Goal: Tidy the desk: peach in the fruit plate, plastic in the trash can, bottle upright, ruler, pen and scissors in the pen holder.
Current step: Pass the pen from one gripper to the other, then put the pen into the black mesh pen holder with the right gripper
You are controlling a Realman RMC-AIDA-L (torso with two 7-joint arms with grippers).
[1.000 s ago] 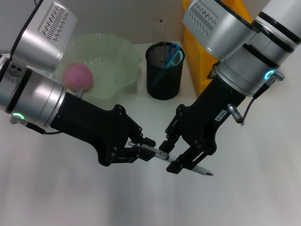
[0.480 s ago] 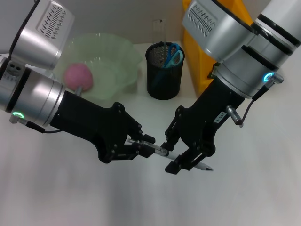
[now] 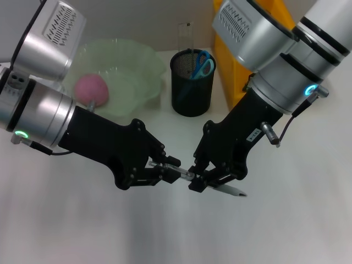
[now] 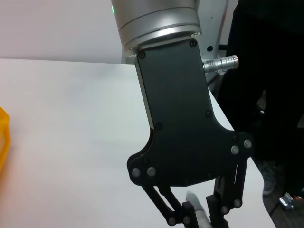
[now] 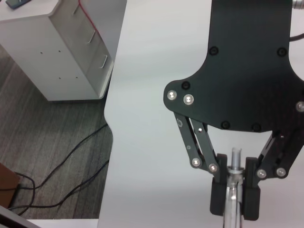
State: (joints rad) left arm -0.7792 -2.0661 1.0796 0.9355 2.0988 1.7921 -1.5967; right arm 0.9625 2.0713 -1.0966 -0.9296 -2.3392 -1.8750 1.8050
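While the pen (image 3: 212, 183) is held above the desk (image 3: 82, 231) at lower centre of the head view, it is partway through a handover: the left tool (image 3: 171, 174) is clamped on its cap end, and the right tool (image 3: 208, 180) is closing around its middle. Its long axis runs nearly level, from left to lower right, with the tip projecting past the right tool. The mesh pen holder (image 3: 192, 82), with blue-handled scissors (image 3: 204, 62) already inside, stands at upper centre, nearer the right arm. The peach (image 3: 91, 90) lies in the green fruit plate (image 3: 140, 66) at upper left. No legible writing is visible.
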